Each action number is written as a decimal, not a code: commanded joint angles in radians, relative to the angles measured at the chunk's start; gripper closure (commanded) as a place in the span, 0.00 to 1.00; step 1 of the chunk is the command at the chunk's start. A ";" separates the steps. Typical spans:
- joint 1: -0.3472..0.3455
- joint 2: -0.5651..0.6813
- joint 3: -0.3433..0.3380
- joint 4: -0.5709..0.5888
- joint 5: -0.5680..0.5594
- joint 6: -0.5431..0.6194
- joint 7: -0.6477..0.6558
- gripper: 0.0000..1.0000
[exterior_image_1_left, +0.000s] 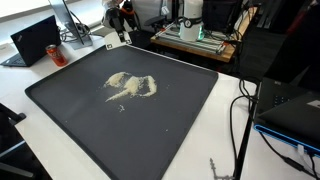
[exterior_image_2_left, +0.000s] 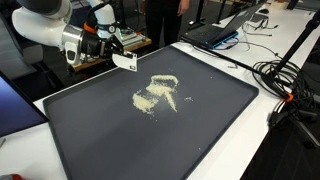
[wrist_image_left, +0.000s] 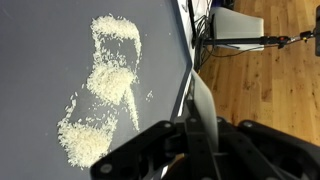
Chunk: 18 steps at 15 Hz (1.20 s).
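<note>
My gripper (exterior_image_2_left: 119, 54) has its fingers pinched on a card (exterior_image_2_left: 125, 61), a small white rectangle at the upper left of the frame, over the edge of the dark mat (exterior_image_2_left: 225, 130). Pale grains (exterior_image_2_left: 158, 92) lie in a loose curled patch mid-frame, apart from the card. The wrist view shows the card edge-on as a thin grey strip, with wood floor (wrist_image_left: 265, 100) at right. Only an exterior view shows a laptop (exterior_image_1_left: 35, 40), upper left.
</note>
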<state>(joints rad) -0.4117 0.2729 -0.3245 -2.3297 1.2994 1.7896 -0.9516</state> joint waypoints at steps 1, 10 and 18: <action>-0.007 0.005 -0.017 -0.021 0.079 -0.027 -0.019 0.99; 0.014 0.002 -0.029 -0.056 0.225 0.016 0.018 0.99; 0.030 0.015 -0.030 -0.077 0.302 0.078 0.053 0.99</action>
<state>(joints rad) -0.3923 0.2839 -0.3455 -2.3925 1.5599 1.8620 -0.9135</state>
